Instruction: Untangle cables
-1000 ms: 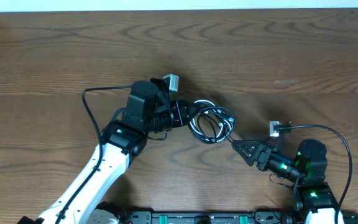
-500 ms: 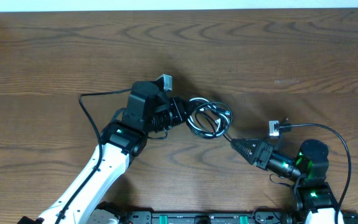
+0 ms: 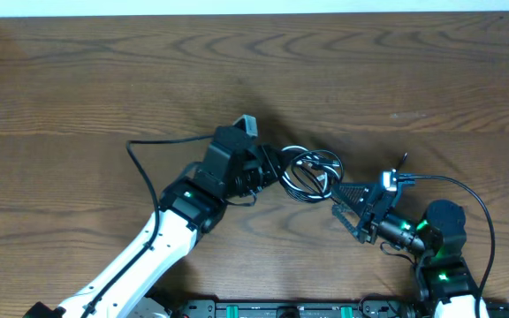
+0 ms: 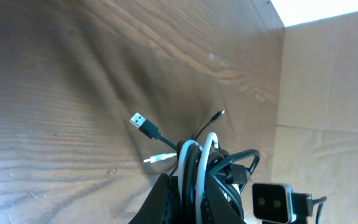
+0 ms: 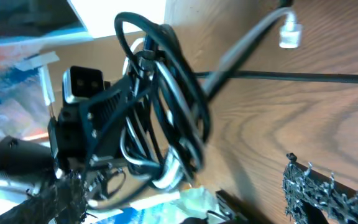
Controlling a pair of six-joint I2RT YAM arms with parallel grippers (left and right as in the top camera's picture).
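The cables form one tangled coil of black cords with a white one, lifted a little above the middle of the table. My left gripper is shut on the coil's left side; in the left wrist view the loops pass between its jaws. A black USB plug and a white plug stick out of the coil. My right gripper stands open just right of the coil. The right wrist view shows the coil ahead of the open gripper, held by nothing on that side.
The wooden table stretches far to the back and left. Thick black arm wires loop at the left and the right. A white plug end dangles from a grey cord.
My left arm has carried the coil to the right, toward the right arm. My right gripper has opened wide and now sits closer to the coil's right edge.
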